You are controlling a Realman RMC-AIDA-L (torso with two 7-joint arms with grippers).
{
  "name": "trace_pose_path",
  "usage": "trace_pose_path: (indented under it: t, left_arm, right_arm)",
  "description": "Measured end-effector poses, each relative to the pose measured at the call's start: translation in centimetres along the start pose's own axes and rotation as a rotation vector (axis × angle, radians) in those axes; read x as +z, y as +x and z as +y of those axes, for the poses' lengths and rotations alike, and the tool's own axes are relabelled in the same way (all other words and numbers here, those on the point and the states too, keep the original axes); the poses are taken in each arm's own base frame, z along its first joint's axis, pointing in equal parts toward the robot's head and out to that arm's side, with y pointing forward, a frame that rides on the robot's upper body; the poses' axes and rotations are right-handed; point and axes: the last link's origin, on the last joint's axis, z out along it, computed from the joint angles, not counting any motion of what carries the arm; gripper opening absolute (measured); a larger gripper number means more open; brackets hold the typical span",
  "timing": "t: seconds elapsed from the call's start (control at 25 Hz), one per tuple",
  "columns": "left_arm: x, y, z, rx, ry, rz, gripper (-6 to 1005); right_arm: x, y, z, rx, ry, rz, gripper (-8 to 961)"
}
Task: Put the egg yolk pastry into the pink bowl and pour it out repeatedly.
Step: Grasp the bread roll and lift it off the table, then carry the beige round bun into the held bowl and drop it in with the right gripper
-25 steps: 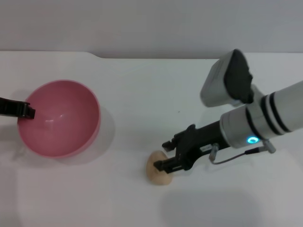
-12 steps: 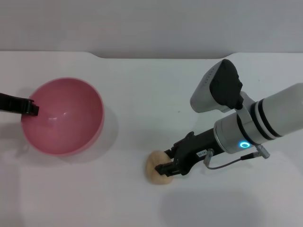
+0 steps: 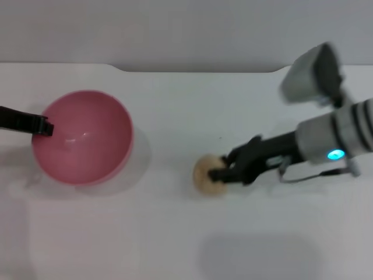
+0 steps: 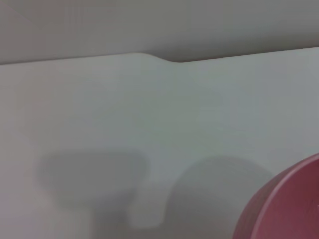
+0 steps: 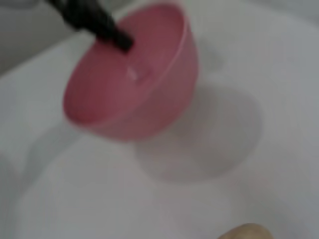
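The pink bowl (image 3: 81, 137) is at the left of the white table, tilted and raised off the surface; its shadow lies beneath it in the right wrist view. My left gripper (image 3: 44, 125) is shut on the bowl's left rim, and one black finger (image 5: 99, 25) crosses the rim of the pink bowl (image 5: 134, 84). A part of the bowl's (image 4: 284, 209) outer wall shows in the left wrist view. The egg yolk pastry (image 3: 207, 174), a pale beige ball, sits right of centre with my right gripper (image 3: 224, 171) shut on its right side. The pastry's (image 5: 246, 231) top shows in the right wrist view.
The white table (image 3: 175, 105) ends at a back edge with a grey wall behind it. The right arm's camera housing (image 3: 312, 73) stands above the forearm at the far right.
My right gripper has closed on the pastry and carried it up and a little right, toward the table's back edge. The bowl has shifted slightly right with the left gripper.
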Motion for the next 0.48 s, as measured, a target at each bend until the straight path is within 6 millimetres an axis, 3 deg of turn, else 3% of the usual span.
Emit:
trace_pose_path:
  t: [0.28, 0.48]
  left_arm:
    - [2.2, 1.2, 2.5, 0.078, -0.050, -0.055, 6]
    - [4.8, 2.2, 6.0, 0.189, -0.095, -0.127, 6]
  right_arm:
    - [-5.9, -2.5, -1.3, -0.030, 0.071, -0.178, 304]
    - [-6.9, -4.6, 0.0, -0.135, 0.020, -0.204, 276]
